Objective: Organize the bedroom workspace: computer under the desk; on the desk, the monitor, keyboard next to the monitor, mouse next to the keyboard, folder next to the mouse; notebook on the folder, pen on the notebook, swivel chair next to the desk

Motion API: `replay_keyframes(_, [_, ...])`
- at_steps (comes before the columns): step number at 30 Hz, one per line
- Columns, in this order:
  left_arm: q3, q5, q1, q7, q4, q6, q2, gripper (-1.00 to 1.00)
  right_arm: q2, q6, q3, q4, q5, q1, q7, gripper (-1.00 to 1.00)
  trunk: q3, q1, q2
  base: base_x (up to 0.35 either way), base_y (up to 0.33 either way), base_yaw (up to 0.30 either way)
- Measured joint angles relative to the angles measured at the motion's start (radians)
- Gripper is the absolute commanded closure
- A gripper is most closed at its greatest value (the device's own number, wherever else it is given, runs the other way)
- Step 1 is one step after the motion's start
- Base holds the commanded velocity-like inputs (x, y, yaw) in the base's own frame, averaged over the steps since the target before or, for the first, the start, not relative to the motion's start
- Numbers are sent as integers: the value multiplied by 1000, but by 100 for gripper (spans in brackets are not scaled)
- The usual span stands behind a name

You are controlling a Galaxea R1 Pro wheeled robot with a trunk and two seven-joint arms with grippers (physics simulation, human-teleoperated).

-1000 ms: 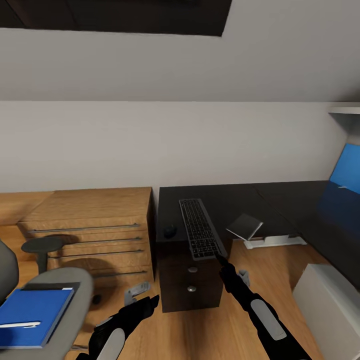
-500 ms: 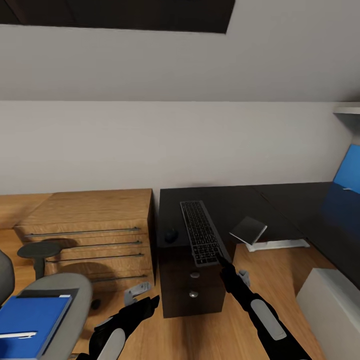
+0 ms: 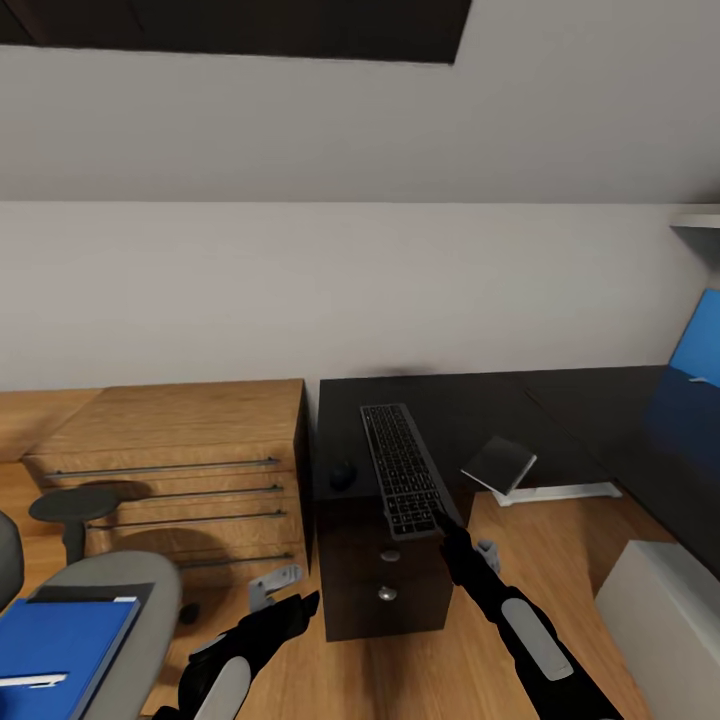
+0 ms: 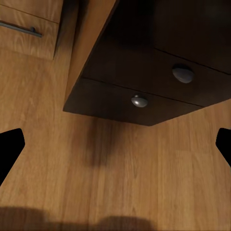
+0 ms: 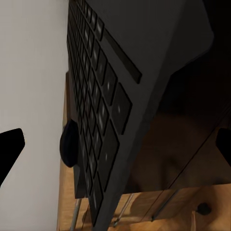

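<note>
The black desk [image 3: 560,400] carries the keyboard [image 3: 402,468], lying lengthwise with its near end past the desk's front edge. The small black mouse [image 3: 342,475] sits just left of it. A grey notebook [image 3: 500,463] rests tilted at the desk's inner edge. My right gripper [image 3: 440,522] is open at the keyboard's near end; the right wrist view shows the keyboard [image 5: 101,96] and mouse [image 5: 70,143] close ahead. My left gripper [image 3: 292,604] hangs open over the floor before the pedestal [image 4: 144,72]. The blue folder [image 3: 60,640] with the pen [image 3: 20,681] lies on the swivel chair [image 3: 140,590]. The white computer [image 3: 660,600] stands lower right.
A light wooden dresser [image 3: 180,450] with bar handles stands against the desk's left side. A dark round pad on a post [image 3: 72,506] rises beside the chair. A blue wall panel [image 3: 697,340] is at the far right. Wood floor [image 4: 120,173] lies in front of the pedestal.
The whole picture has shifted slightly, so the camera moved: chair and folder sit lower and further left in the frame. Both arms keep their places relative to each other, but the keyboard's near end sits a little lower relative to the right gripper.
</note>
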Motion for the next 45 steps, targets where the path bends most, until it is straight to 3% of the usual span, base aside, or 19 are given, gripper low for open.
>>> replay_keyframes(4, [0,0,0,0,0,1,-1,-100,0,0,0,0,0,0,0,-100,0,0,0,9,0,0])
replay_keyframes(12, [0,0,0,-1,-3,-1,-1,-100,0,0,0,0,0,0,0,-100,-25,31,-56,0,0,0])
replay_keyframes(45, [0,1,0,-1,0,1,0,-100,0,-1,0,3,4,0,2,-100,-25,31,-56,15,12,0])
